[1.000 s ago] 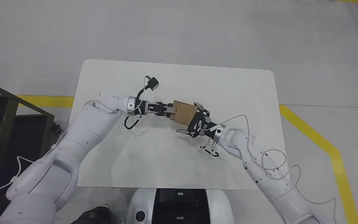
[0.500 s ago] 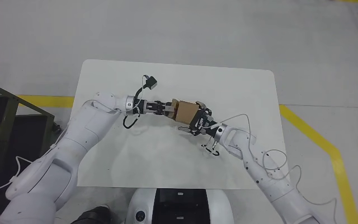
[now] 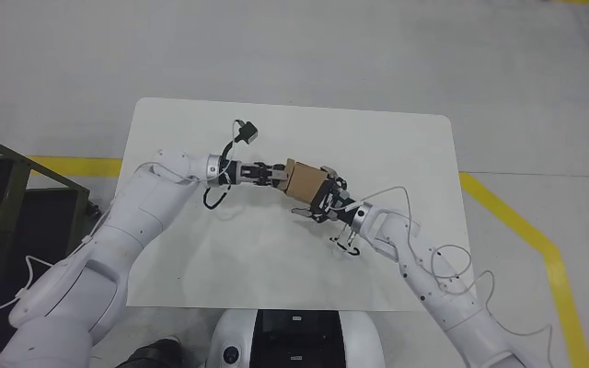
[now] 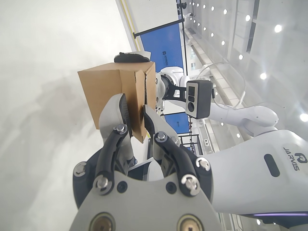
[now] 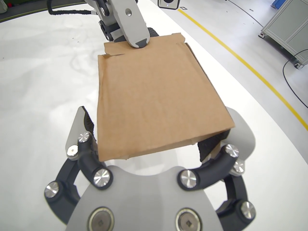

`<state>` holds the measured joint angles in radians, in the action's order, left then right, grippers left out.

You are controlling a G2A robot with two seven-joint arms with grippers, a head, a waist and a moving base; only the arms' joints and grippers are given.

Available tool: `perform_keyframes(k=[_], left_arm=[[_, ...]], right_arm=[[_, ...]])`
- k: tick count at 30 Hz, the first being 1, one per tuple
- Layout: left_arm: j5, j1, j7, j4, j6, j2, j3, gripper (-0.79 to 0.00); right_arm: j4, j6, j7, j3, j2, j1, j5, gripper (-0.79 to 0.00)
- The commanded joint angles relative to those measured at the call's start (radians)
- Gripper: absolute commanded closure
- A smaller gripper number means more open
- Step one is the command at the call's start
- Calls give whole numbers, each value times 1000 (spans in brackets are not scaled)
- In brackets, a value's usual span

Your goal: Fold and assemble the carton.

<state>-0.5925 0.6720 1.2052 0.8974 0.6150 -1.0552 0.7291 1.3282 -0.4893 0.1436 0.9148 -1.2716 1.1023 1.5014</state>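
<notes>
I record the carton (image 3: 304, 181) over the middle of the table (image 3: 396, 138), held by the left gripper alone; I cannot tell whether it touches the table top. The left gripper (image 4: 134, 106) is clenched on a board edge at the carton's end facing the table's left side, with one pad on each face. The right gripper (image 5: 156, 121) is spread wide across the opposite end, towards the table's right side, with pads beside both side walls, not grasping the carton. The carton is brown with a box-shaped body. At the left-held end a seam between flaps stands slightly apart.
</notes>
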Motion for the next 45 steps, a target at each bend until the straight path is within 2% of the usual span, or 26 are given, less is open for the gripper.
perform_keyframes(k=[1,9,20,22,23,25,26,34,45], left_arm=[[-8,-1,-2,-6,2,-1,2,-49],[-24,-7,-3,-22,3,-8,3,-92],[-28,-9,0,-42,0,-22,-6,-65],[-28,-9,0,-44,0,-24,-6,-65],[-27,-10,0,-44,0,-24,-6,-62],[-29,-10,1,-46,-1,-26,-6,-62],[-29,-10,1,-48,-1,-26,-5,-62],[-48,-6,-4,-60,4,-26,12,-62],[-45,0,-7,-65,7,-22,36,-58]], right_arm=[[-3,-1,1,0,-1,-2,-1,-785],[-5,-8,17,-4,-2,-4,16,-785],[-4,9,41,1,-3,1,21,-785],[-9,6,48,0,-4,1,16,-717],[-12,3,52,1,-4,2,10,-656],[-17,0,59,1,-5,1,6,-443],[-19,-2,62,1,-5,0,5,-409],[-23,-5,84,18,-4,3,-8,-397],[-10,-10,91,32,-1,10,-10,-437]])
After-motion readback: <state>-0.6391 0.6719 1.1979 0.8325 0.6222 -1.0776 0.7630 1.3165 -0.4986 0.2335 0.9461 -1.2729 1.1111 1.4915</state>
